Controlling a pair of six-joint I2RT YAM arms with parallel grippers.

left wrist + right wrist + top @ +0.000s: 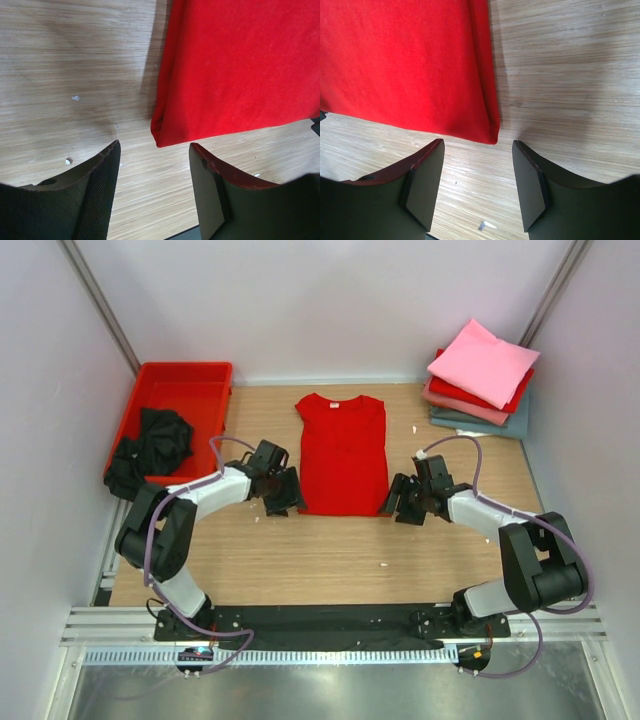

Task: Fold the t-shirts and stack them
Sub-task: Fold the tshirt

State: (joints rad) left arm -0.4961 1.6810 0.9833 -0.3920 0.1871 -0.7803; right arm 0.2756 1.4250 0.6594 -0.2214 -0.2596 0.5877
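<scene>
A bright red t-shirt lies flat mid-table, sleeves folded in, collar at the far end. My left gripper is open and empty beside its near left corner. My right gripper is open and empty beside its near right corner. A black t-shirt lies crumpled in the red tray and hangs over its near edge. A stack of folded shirts sits at the far right, pink on top, then red, salmon and grey-blue.
The wooden table carries a few small white specks. White walls close in on the left, back and right. A black rail runs along the near edge by the arm bases.
</scene>
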